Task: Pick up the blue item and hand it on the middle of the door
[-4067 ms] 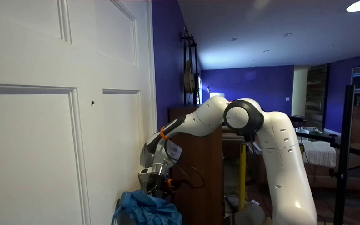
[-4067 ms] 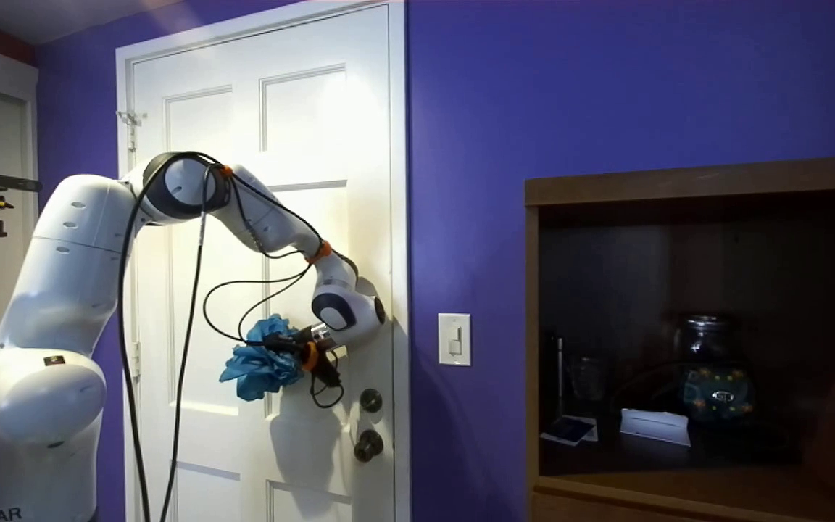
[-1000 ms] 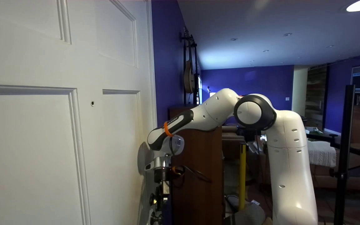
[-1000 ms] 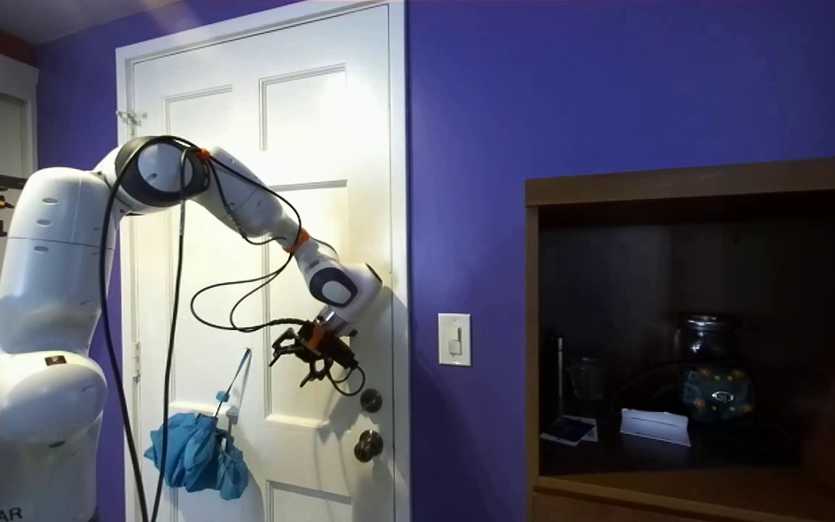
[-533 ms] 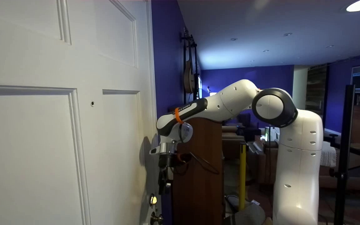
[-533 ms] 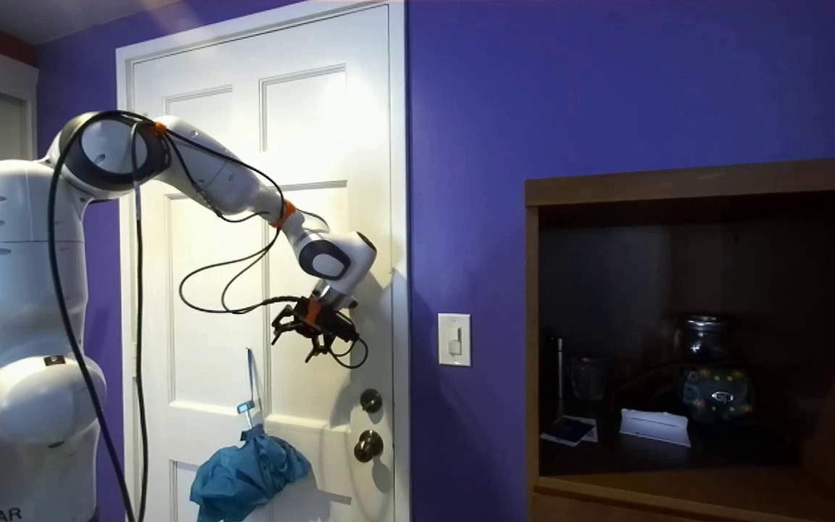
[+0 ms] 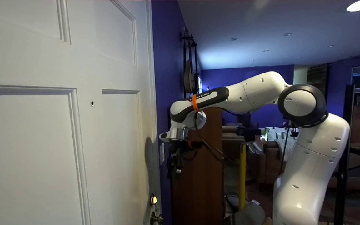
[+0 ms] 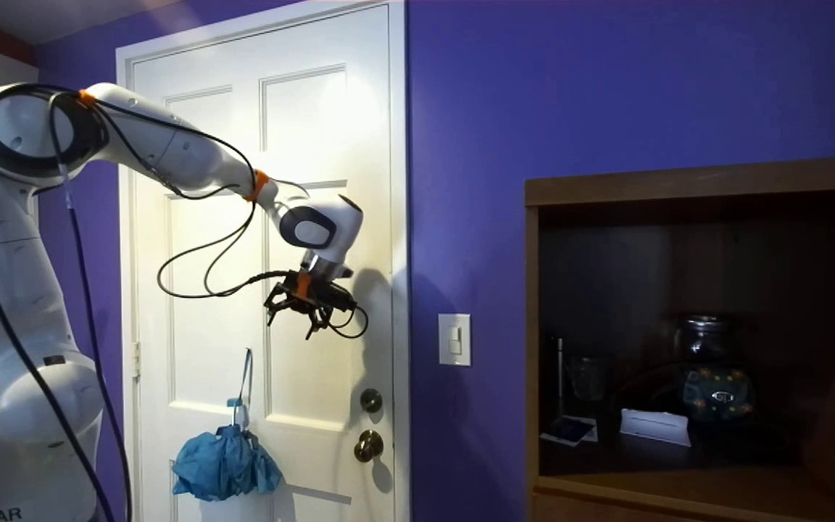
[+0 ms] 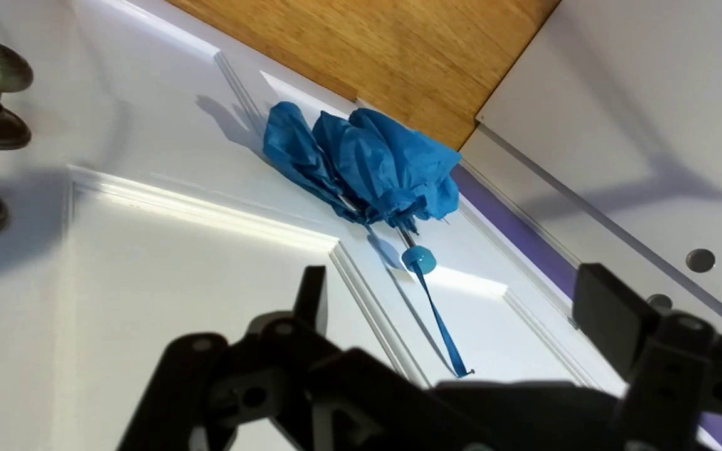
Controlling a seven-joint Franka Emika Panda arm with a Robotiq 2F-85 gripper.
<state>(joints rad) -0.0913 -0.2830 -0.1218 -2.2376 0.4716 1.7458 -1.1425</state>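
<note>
On the white door hung the blue item, loosely folded and bunched beneath a round blue end; its narrow strap ran up from there to a small nail. In an exterior view the hand stood above it and to its right, well apart, spread wide and aimed downward. Lower than the hand, near the door's edge, sat the brass knob with a round lock just above it. Farther right, past a light switch on the purple wall, a brown wooden cabinet held a lidded jar.
</note>
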